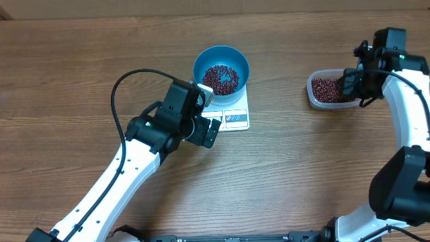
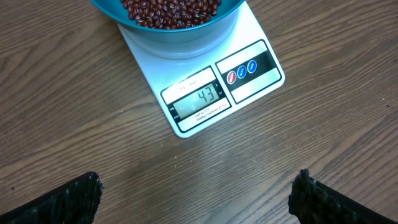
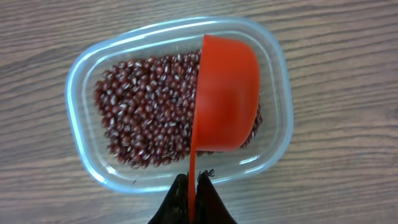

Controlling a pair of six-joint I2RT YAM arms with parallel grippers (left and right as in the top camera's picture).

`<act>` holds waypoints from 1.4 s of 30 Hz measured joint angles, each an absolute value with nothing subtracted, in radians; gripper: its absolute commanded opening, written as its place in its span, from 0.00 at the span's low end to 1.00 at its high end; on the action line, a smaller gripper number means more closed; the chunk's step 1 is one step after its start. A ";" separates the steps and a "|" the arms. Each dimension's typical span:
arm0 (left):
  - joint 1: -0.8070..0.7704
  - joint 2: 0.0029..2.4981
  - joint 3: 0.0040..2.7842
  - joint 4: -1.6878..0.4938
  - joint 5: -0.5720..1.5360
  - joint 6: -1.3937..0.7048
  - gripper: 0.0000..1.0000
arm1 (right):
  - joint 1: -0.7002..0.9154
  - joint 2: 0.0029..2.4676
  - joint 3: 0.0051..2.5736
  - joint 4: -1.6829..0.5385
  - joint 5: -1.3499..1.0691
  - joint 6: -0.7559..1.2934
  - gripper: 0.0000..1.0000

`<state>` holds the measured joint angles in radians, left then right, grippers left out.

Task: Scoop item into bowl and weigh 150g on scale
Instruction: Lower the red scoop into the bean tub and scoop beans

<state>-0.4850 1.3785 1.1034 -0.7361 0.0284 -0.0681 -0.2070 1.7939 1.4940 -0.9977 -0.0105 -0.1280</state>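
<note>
Over the tub (image 3: 73, 87) at frame right, the right gripper (image 3: 193, 186), pinching the red scoop (image 3: 227, 93), should dig deep into the beans (image 3: 143, 112) and lift level; the left gripper (image 2: 196, 196) hangs spread.

- Overhead: straight down from high up, whole table (image 1: 67, 67) in frame.
- Left wrist: down, close over scale (image 2: 205, 93) and bowl (image 2: 168, 37), overhead's upper centre.
- Right wrist: down, close over clear tub (image 3: 78, 74), overhead's upper right.
</note>
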 measured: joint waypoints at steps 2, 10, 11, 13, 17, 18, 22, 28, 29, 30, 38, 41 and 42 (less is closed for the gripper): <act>-0.485 1.378 1.103 -0.736 0.028 -0.068 0.99 | -0.207 1.794 1.472 -0.967 -0.005 -0.131 0.04; -0.485 1.378 1.103 -0.736 0.028 -0.068 0.99 | -0.207 1.794 1.407 -0.908 0.008 -0.133 0.04; -0.485 1.378 1.103 -0.736 0.028 -0.068 0.99 | -0.207 1.794 1.403 -0.908 0.007 -0.132 0.04; -0.485 1.378 1.103 -0.736 0.028 -0.068 0.99 | -0.207 1.795 1.401 -0.907 0.008 -0.132 0.04; -0.485 1.378 1.103 -0.736 0.028 -0.068 0.99 | -0.207 1.795 1.401 -0.910 0.008 -0.132 0.04; -0.485 1.378 1.104 -0.736 0.028 -0.068 1.00 | -0.207 1.795 1.401 -0.911 0.007 -0.132 0.04; -0.485 1.378 1.104 -0.736 0.028 -0.068 1.00 | -0.207 1.795 1.401 -0.918 0.008 -0.133 0.04; -0.485 1.378 1.103 -0.736 0.028 -0.068 1.00 | -0.207 1.795 1.401 -0.919 0.008 -0.132 0.04; -0.485 1.378 1.103 -0.736 0.028 -0.068 1.00 | -0.207 1.795 1.401 -0.919 0.008 -0.132 0.04; -0.485 1.378 1.103 -0.736 0.028 -0.068 1.00 | -0.207 1.795 1.401 -0.920 0.007 -0.133 0.04; -0.485 1.378 1.103 -0.736 0.028 -0.068 1.00 | -0.207 1.795 1.401 -0.935 0.008 -0.139 0.04; -0.485 1.378 1.103 -0.736 0.028 -0.068 1.00 | -0.207 1.795 1.401 -0.937 0.008 -0.139 0.04; -0.485 1.378 1.103 -0.736 0.028 -0.068 1.00 | -0.207 1.795 1.401 -0.937 0.008 -0.139 0.04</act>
<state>-0.4850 1.3785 1.1034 -0.7361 0.0284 -0.0681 -0.2070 1.7947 1.4010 -0.9371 0.0082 -0.1390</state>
